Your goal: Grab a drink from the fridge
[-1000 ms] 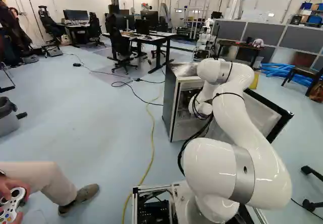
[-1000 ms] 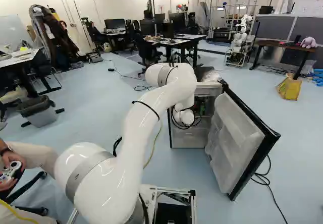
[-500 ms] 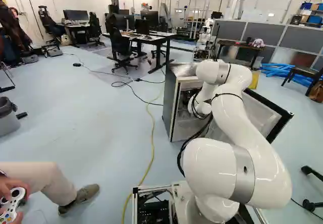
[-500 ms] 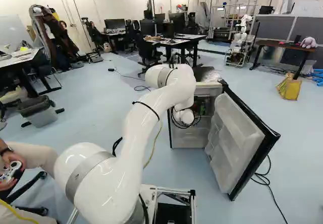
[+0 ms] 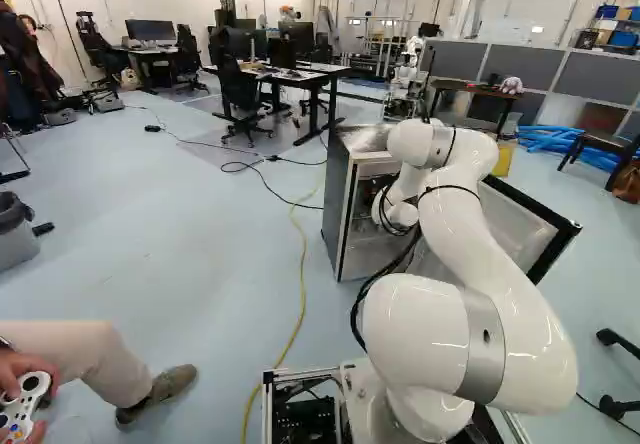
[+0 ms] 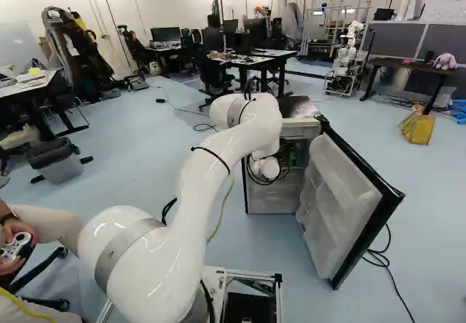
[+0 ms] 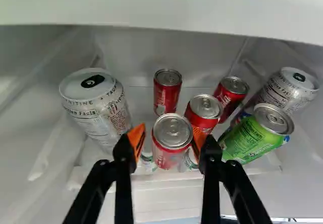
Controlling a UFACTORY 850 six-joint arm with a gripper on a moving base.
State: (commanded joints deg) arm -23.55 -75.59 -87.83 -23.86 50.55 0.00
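In the right base view the fridge (image 6: 273, 201) stands with its door (image 6: 341, 206) swung wide; the arm's wrist reaches inside, where the gripper is hidden from both base views. The wrist view shows my gripper (image 7: 167, 142) open around a red can with a silver top (image 7: 172, 144). One orange pad (image 7: 199, 139) is close against the can, while a narrow gap separates the other pad (image 7: 136, 141) from it. Just behind and beside it is another red can (image 7: 203, 114).
A large white can (image 7: 98, 110), further red cans (image 7: 167, 93) (image 7: 230, 97), a green can (image 7: 252, 138) and another white can (image 7: 287, 93) surround the fingers. A shelf edge (image 7: 161, 4) crosses nearby. A yellow cable (image 5: 300, 284) lies left of the fridge.
The arm has shifted very slightly to the left in the left base view, with its wrist still inside the fridge. The base and the fridge have stayed put.
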